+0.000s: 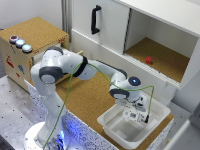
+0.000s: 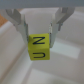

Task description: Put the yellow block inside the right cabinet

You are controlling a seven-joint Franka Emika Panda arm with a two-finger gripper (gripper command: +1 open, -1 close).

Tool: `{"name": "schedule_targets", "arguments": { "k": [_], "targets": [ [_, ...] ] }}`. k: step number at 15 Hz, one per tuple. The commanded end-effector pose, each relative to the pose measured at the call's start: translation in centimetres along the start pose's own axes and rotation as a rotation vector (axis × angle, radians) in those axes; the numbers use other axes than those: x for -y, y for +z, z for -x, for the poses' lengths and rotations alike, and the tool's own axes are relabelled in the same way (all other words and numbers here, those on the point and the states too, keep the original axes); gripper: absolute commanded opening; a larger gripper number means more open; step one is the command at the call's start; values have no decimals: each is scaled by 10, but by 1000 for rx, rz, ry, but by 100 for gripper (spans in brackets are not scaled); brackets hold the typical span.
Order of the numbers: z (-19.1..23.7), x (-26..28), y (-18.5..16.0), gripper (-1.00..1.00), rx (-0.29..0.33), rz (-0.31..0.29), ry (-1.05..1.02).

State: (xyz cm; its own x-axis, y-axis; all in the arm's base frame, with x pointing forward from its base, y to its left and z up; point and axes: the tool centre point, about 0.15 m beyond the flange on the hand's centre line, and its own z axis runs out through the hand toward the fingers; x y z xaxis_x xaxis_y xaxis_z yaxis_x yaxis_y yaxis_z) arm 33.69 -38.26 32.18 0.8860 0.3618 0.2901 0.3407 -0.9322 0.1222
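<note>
gripper (image 2: 39,31) | jaws clamped on yellow block (image 2: 40,48) | over white bin (image 1: 112,125)

yellow block (image 2: 40,48): yellow, black letter marks
bin (image 1: 112,131): white
right cabinet (image 1: 186,41): white walls, brown cork floor
small cube (image 1: 149,60): red
door handle (image 1: 95,19): black
worktop (image 1: 87,95): brown cork
arm (image 1: 65,67): white, dark joints
cable (image 1: 102,75): green

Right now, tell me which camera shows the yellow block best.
The wrist view: the yellow block fills the middle of the picture, between the gripper fingers, dark markings visible on its faces. In the exterior view the gripper hangs over the white bin, and the block cannot be made out.
</note>
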Motion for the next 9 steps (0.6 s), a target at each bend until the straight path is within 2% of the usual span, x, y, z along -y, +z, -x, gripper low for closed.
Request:
{"name": "schedule_targets", "arguments": {
  "k": [1, 3, 6, 8, 9],
  "targets": [
    [-54, -8, -45, -100, -91, 154, 105],
    [-90, -30, -63, -100, -156, 157, 156],
    [-132, -59, -73, -100, -178, 174, 198],
    [-159, -76, -81, -100, -206, 150, 227],
    [-173, -80, -87, -100, -213, 167, 225]
  ]
}}
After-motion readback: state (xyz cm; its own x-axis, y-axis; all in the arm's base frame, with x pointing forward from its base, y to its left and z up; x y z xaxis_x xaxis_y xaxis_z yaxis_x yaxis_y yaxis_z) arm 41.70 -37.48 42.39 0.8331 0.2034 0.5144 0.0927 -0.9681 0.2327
